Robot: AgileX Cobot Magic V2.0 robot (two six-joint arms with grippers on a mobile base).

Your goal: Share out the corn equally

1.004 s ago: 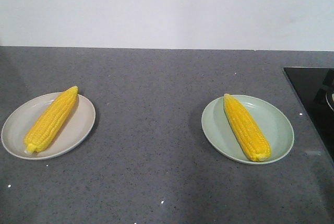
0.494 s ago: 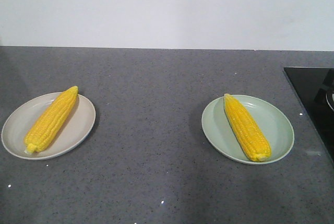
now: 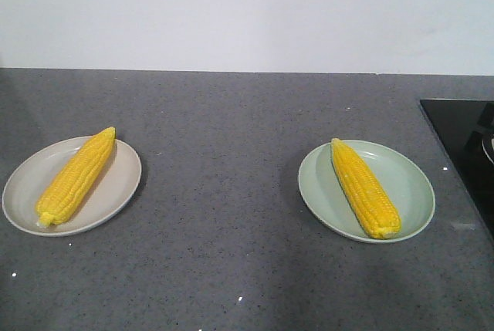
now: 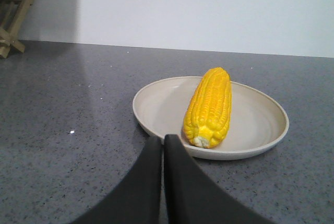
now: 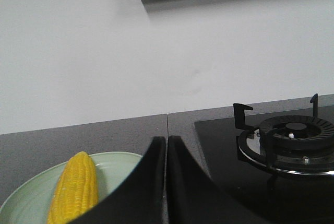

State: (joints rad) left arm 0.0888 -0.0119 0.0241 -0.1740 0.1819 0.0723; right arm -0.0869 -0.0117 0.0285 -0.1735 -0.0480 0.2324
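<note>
One yellow corn cob (image 3: 76, 176) lies on a beige plate (image 3: 116, 192) at the left of the grey counter. A second corn cob (image 3: 364, 187) lies on a pale green plate (image 3: 409, 184) at the right. Neither gripper shows in the front view. In the left wrist view my left gripper (image 4: 163, 139) is shut and empty, just short of the beige plate's (image 4: 156, 109) near rim, with the cob's (image 4: 210, 106) butt end close ahead to the right. In the right wrist view my right gripper (image 5: 166, 140) is shut and empty, beside the green plate (image 5: 117, 169) and its cob (image 5: 74, 187).
A black glass hob (image 3: 467, 146) with a gas burner (image 5: 292, 143) lies at the counter's right end. A white wall (image 3: 247, 15) backs the counter. A wooden stand (image 4: 10, 25) is at the far left.
</note>
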